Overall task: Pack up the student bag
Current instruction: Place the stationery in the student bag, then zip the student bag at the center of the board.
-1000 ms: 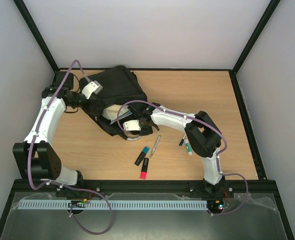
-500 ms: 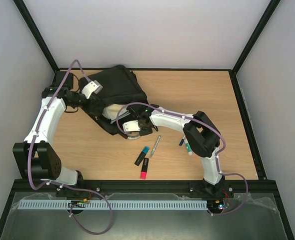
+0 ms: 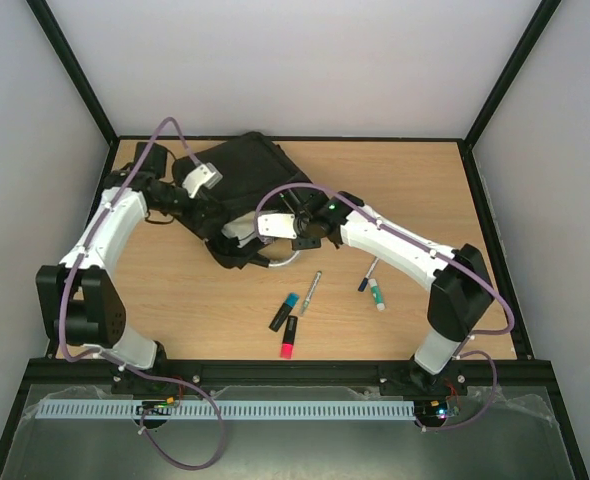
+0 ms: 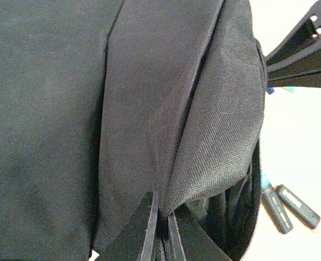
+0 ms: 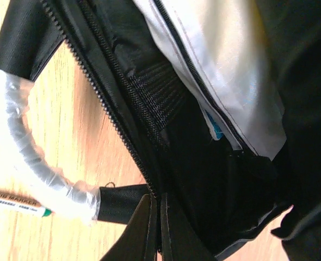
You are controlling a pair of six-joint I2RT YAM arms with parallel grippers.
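The student bag, a black fabric backpack, lies at the back left of the table with its main zip open. My left gripper is shut on a fold of fabric at the top edge of the opening. My right gripper is shut on the lower zip edge of the opening, beside the grey looped handle. Between the two grips the bag's dark inside and a pale lining show. Loose on the table lie a silver pen, a black and blue marker and a red and black marker.
A dark blue pen and a teal marker lie to the right of the silver pen, under the right arm's forearm. Black frame posts stand at the table's back corners. Two dark markers show past the bag in the left wrist view.
The right gripper has shut on the bag's zip edge. Both arms have moved back and to the right, drawing the bag's opening with them. The pens have not moved.
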